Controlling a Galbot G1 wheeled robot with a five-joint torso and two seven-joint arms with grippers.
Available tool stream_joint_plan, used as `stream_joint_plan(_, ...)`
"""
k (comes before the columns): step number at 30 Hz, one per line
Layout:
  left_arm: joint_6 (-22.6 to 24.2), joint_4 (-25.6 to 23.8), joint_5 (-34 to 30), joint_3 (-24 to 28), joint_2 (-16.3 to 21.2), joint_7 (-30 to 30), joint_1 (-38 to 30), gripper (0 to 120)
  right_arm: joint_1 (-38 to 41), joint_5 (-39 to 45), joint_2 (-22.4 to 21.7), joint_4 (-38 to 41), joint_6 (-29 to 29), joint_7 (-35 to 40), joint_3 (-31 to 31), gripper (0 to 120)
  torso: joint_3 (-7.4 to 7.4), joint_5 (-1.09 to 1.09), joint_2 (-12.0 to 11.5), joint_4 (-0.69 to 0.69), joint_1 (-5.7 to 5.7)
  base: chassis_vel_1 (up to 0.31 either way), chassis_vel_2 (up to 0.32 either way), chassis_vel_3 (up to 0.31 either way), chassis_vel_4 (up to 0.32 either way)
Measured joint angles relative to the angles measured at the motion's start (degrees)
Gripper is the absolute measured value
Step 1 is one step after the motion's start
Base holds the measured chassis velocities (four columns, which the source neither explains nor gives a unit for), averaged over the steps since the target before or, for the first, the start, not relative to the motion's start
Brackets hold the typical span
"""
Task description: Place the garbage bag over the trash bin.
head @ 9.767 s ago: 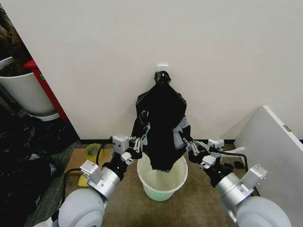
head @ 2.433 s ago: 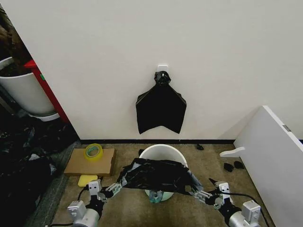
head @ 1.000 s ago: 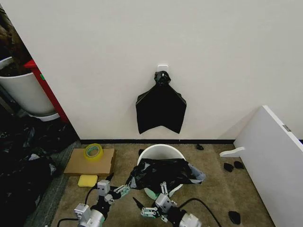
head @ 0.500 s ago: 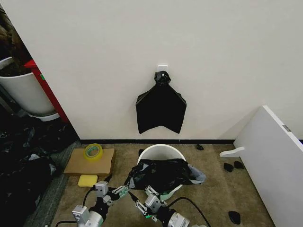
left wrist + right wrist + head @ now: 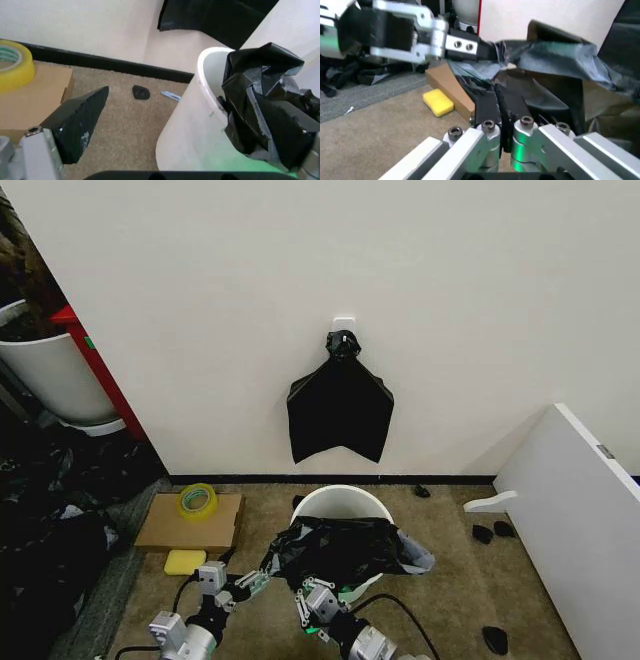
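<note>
Garbage bag [image 5: 345,548] bunched over trash bin's [image 5: 330,502] near rim, on the floor. Left pincer [image 5: 252,582] spread wide, one finger against the bag. Right pincer [image 5: 312,593] closed, holding a thin fold of the bag.

No lettering, label or number can be read on anything here.

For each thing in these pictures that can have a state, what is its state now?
garbage bag: crumpled, draped over the bin's front rim only.
trash bin: upright, back rim uncovered.
left claw: open, at the bag's left edge.
right claw: shut, low in front of the bin.
tape roll: lying flat on the cardboard.
</note>
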Motion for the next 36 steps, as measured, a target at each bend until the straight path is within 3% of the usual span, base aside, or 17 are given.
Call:
stream_joint_plan(15, 1.67, -3.31, -4.73, -3.12, 0.55, -0.78, 0.10, 100, -0.36, -0.88, 0.12, -1.47, -0.69, -0.58, 0.21, 0, 0.00, 0.09, 0.00, 0.02, 0.00, 0.000, 0.000, 0.000, 0.000)
stream_joint_plan(19, 1.79, -2.48, -4.76, -2.57, 0.41, -1.04, -0.57, 100, -2.04, -0.07, -0.75, 0.74, -0.08, -2.15, 0.91, 1, 0.00, 0.13, 0.00, -0.05, 0.00, 0.000, 0.000, 0.000, 0.000)
stream_joint_plan(23, 1.86, -2.11, -4.79, -2.03, 0.31, -1.24, -1.07, 100, -3.64, 0.53, -2.05, 2.46, 0.44, -2.64, 1.86, 16, 0.00, 0.18, 0.00, -0.05, 0.00, 0.000, 0.000, 0.000, 0.000)
stream_joint_plan(28, 2.00, -2.00, -4.84, -1.65, 0.28, -1.31, -1.26, 100, -3.52, 1.52, -3.08, 3.09, 0.48, -2.56, 2.63, 32, 0.00, 0.08, 0.00, -0.03, 0.00, 0.000, 0.000, 0.000, 0.000)
stream_joint_plan(31, 2.03, -2.11, -4.81, -1.42, 0.14, -1.30, -0.98, 100, -1.76, 1.53, -2.52, 2.17, 0.42, -1.47, 2.14, 48, 0.00, 0.06, 0.00, -0.01, 0.00, 0.000, 0.000, 0.000, 0.000)
stream_joint_plan(36, 2.05, -2.28, -4.76, -1.40, 0.01, -1.30, -0.80, 100, -0.83, 1.16, -2.09, 1.23, 0.24, -1.33, 1.23, 55, 0.00, 0.06, 0.00, -0.01, 0.00, 0.000, 0.000, 0.000, 0.000)
